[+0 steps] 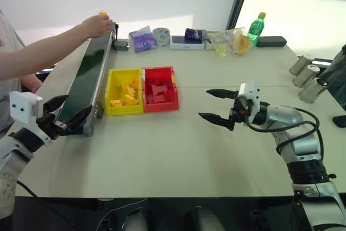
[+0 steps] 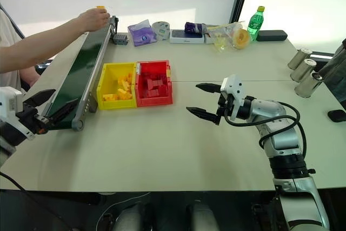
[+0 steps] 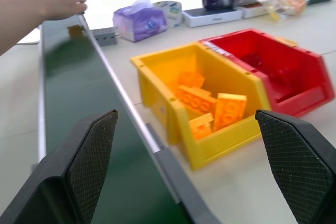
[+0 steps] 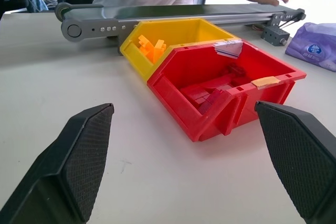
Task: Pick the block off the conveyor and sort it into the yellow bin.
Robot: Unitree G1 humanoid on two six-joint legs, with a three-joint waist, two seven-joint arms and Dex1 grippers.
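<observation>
Beige table [image 1: 178,144] under a bright window, clutter along the far edge: purple tissue pack [image 1: 142,40], tape roll [image 1: 161,34], green bottle [image 1: 256,28], metal cans [image 1: 308,77] on the right. Conveyor [image 1: 86,77] runs lengthwise down the robot's left side of the table, dark belt, grey rails. A person's hand [image 1: 97,25] sits at the far end of it, holding the block [image 1: 102,13] at the fingertips, right above the belt end; can't tell whether it touches the belt. Yellow bin [image 1: 111,93] sits just beside the conveyor's right rail, with yellow-orange pieces piled inside; red bin [image 1: 173,87] touches its right side, red pieces in it. Left gripper [image 1: 70,113] is at the near end of the conveyor, fingers spread wide, nothing between them; in the wrist view one finger is over the belt, the other over bare table past the rail. Right gripper [image 1: 216,105] hovers over open table right of the red bin, pointing toward the bins, fingers apart, empty.
</observation>
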